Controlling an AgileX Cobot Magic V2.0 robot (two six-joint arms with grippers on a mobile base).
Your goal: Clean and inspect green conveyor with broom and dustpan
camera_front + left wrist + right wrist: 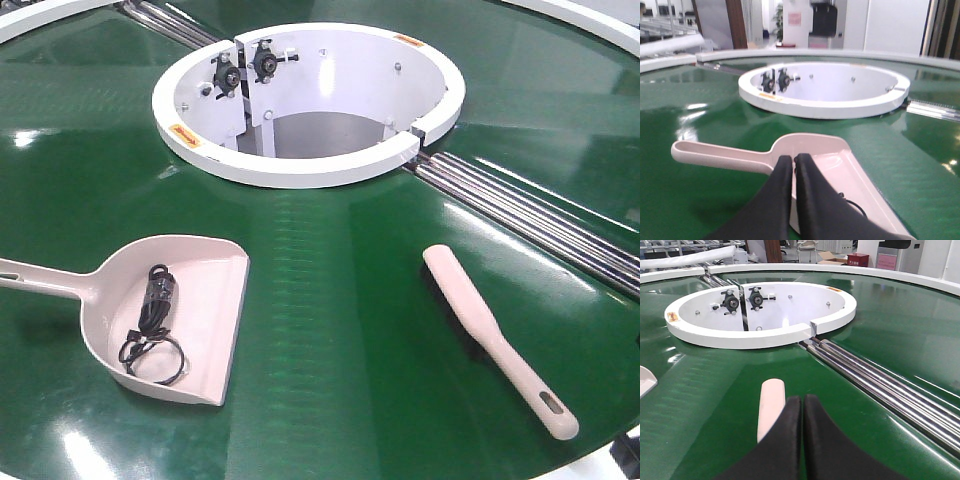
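The green conveyor (340, 300) fills the front view. The dustpan (200, 300) lies on it at the left, handle pointing left, with a black coiled cable (155, 320) inside. The broom (490, 335) lies flat at the right, handle toward the front edge. Neither gripper shows in the front view. In the left wrist view my left gripper (794, 159) is shut and empty, above the dustpan (825, 155) near where the handle joins. In the right wrist view my right gripper (802, 399) is shut and empty, over the broom (771, 405), whose rounded end sticks out to the left.
The white central ring (310, 100) stands at the back middle, with black fittings inside. Silver rollers (520, 210) run from the ring toward the right edge. The belt's white rim curves along the back and the near right corner.
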